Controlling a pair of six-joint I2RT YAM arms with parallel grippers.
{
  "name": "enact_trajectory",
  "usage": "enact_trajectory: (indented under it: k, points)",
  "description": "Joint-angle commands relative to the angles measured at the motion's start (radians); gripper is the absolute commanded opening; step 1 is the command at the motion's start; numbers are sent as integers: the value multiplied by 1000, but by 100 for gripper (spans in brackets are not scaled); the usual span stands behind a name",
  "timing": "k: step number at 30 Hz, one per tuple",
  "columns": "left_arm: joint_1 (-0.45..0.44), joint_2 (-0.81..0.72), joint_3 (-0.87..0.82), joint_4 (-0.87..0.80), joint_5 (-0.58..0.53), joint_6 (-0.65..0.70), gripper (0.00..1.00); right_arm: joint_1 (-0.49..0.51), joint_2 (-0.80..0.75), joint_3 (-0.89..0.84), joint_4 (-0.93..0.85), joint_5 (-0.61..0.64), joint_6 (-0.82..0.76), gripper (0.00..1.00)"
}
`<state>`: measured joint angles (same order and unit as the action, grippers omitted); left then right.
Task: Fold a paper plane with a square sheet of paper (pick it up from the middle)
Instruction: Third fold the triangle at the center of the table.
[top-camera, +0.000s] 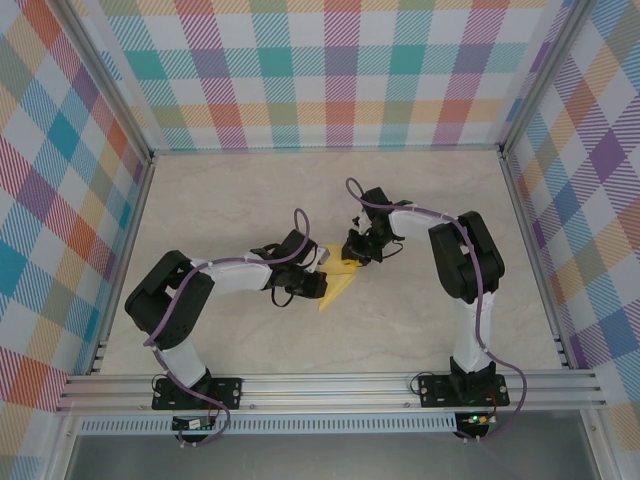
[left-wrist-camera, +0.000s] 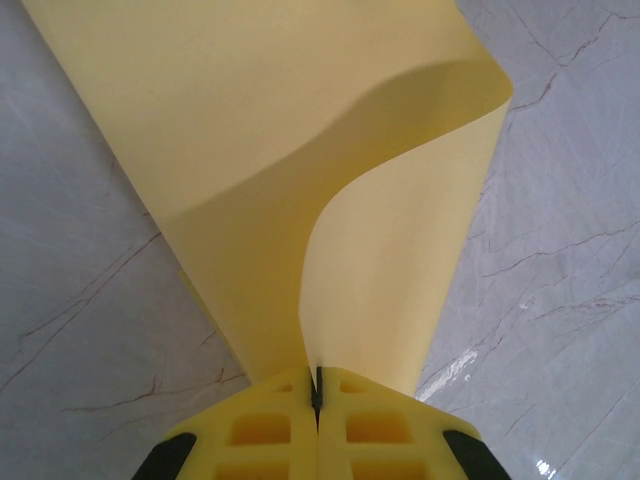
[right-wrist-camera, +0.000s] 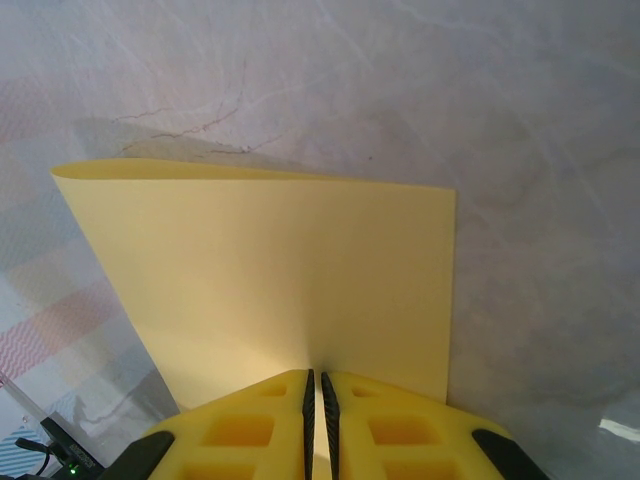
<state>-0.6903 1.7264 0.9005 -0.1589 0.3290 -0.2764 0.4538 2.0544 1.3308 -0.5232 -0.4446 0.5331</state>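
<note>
As the square sheet of paper (top-camera: 338, 288) is clamped by the left gripper (left-wrist-camera: 316, 385) and right gripper (right-wrist-camera: 316, 385), it is held between them at the middle of the table (top-camera: 230, 200), long axis slanting toward the near edge.

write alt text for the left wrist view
The left gripper is shut on the edge of a yellow paper, which bends over in a soft curl. A pale marbled table lies behind it.
</note>
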Motion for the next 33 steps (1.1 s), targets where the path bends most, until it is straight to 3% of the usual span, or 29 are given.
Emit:
enact_trajectory:
  k: [1, 15, 33]
  points:
    - [14, -1, 4, -15, 8, -15, 4, 8, 41, -4, -73, 70, -18, 15]
    - [15, -24, -10, 4, 39, -41, 5, 8, 39, -1, -71, 70, -17, 15]
    - [16, -19, -8, 1, 2, -46, 5, 8, 42, -1, -72, 69, -14, 15]
